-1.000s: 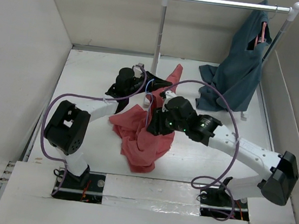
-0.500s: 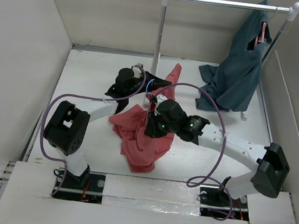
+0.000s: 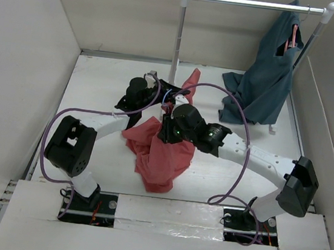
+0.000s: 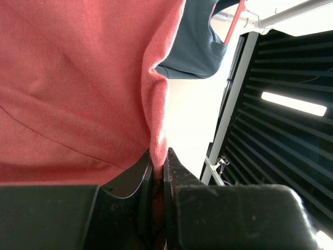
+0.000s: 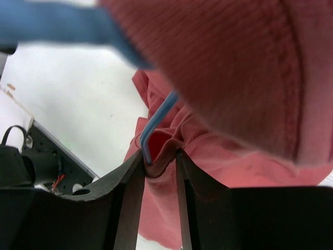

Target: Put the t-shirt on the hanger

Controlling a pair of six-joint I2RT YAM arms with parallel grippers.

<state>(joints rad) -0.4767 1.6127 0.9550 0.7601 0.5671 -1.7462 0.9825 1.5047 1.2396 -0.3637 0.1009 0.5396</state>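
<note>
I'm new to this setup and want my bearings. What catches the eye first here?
The coral-red t-shirt bunched mid-table draws the eye, with both arms meeting over it. The left gripper pinches a fold; the right gripper has cloth and the pale-blue hanger's corner between its jaws. Next, a dark teal garment hangs on the rack, back right.

The left arm is rising from its base at the lower left of the top view, folding at the elbow and reaching toward the centre. The left gripper is pointing up-frame in the left wrist view, jaws closed tight and pinching an edge of the coral-red cotton t-shirt.

The right arm is stretching from the lower right toward the centre. The right gripper is holding its jaws a narrow gap apart; a fold of the t-shirt and the bend of the thin pale-blue wire hanger are sitting between them. Clamping force is not discernible.
</note>
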